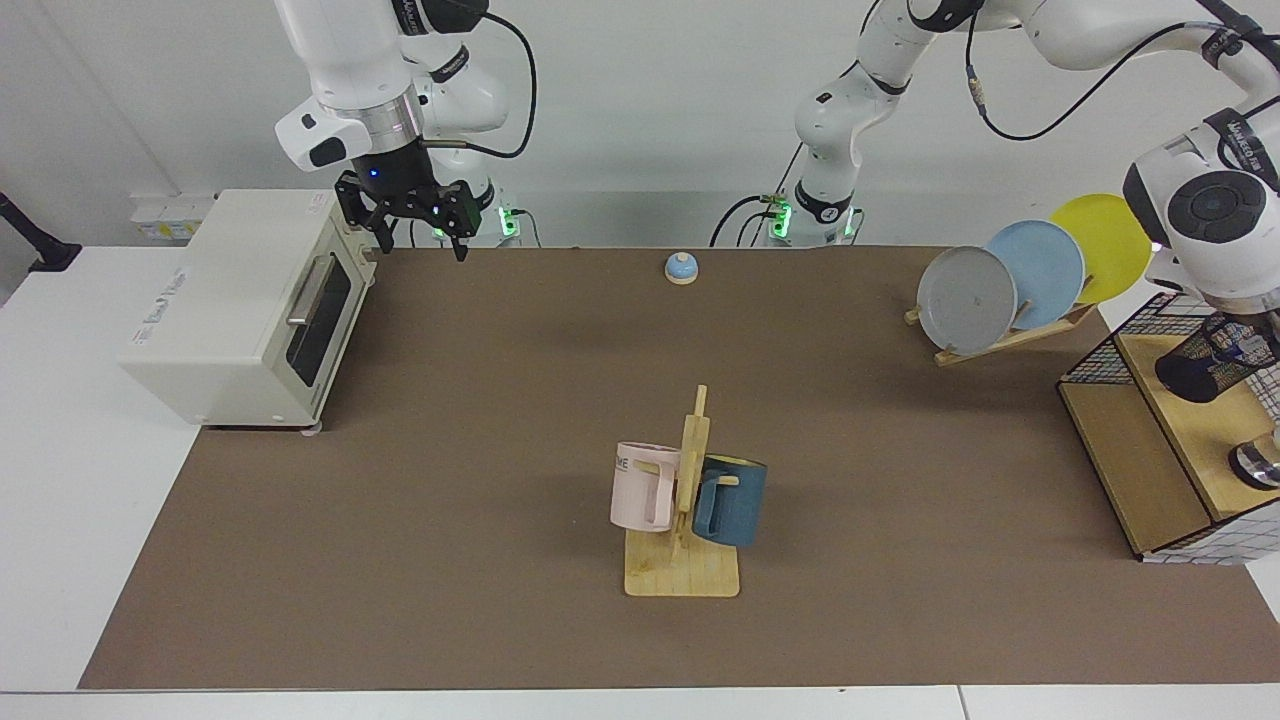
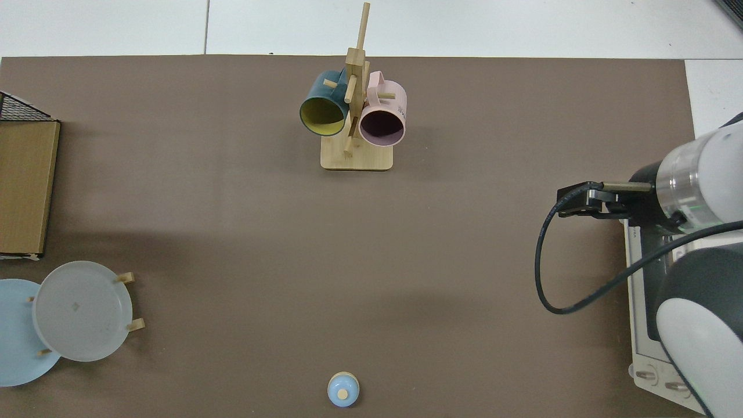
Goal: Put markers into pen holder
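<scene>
Reaching into the far corner of the table, your left arm hangs over the large black wire-grid basket with a wooden floor, and the left gripper is cut off by the edge of the facing view, so you cannot tell whether its fingers are parted or closed. The small black wire-mesh pen holder sits tilted inside that basket, mouth raised towards the gripper. A slim marker with a white barrel and blue cap shows through the mesh near the mouth; whether it is fully released cannot be read. Judged from this, you are at the insertion step, and the next move calls for a clean release and a straight lift away. Your right gripper waits above the white toaster oven, fingers apart and empty, well apart from the work.
</scene>
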You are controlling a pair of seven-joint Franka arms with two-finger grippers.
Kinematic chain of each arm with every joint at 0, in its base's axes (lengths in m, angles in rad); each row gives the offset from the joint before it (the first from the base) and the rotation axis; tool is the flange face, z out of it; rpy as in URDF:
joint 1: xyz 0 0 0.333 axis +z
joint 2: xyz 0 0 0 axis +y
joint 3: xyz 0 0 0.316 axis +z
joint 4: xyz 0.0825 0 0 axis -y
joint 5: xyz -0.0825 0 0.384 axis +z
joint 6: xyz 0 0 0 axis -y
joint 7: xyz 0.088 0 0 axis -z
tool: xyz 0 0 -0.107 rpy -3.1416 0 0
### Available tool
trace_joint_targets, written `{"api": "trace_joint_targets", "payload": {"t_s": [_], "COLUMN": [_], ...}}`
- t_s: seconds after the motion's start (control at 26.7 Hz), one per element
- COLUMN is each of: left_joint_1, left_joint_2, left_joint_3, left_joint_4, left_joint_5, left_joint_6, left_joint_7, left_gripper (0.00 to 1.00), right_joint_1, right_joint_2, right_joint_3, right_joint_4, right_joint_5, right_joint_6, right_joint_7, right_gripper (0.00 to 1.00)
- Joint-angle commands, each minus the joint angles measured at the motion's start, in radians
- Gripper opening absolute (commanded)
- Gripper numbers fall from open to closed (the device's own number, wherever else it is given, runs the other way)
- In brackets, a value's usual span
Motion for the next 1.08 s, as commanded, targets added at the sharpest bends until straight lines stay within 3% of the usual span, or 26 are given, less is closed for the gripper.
{"api": "trace_joint_targets", "payload": {"t_s": [0.0, 0.22, 0.34, 1.05], "left_joint_1": [0.018, 0.018, 0.018, -0.004], "left_joint_2": [-0.047, -0.047, -0.047, -0.048], "left_joint_3": [-0.007, -0.004, -0.002, 0.021], "left_joint_4": [-0.054, -0.054, -0.054, -0.039], "left_joint_5": [-0.029, -0.036, -0.041, -0.050], "left_joint_6": [-0.002, -0.002, 0.000, 0.000], "left_joint_7": [-0.005, -0.005, -0.005, -0.006], "left_gripper": [0.00, 0.17, 0.59, 0.65], "right_joint_1": [-0.017, -0.017, -0.017, -0.017], "right_joint_2": [-0.016, -0.016, -0.016, -0.016], "right_joint_3": [0.010, 0.010, 0.010, 0.010], "right_joint_4": [-0.023, -0.022, -0.023, -0.023], "right_joint_5": [0.009, 0.008, 0.009, 0.009], "right_joint_6": [0.025, 0.025, 0.025, 0.025], "right_joint_7": [0.012, 0.012, 0.012, 0.012], "right_gripper": [1.00, 1.00, 1.00, 1.00]}}
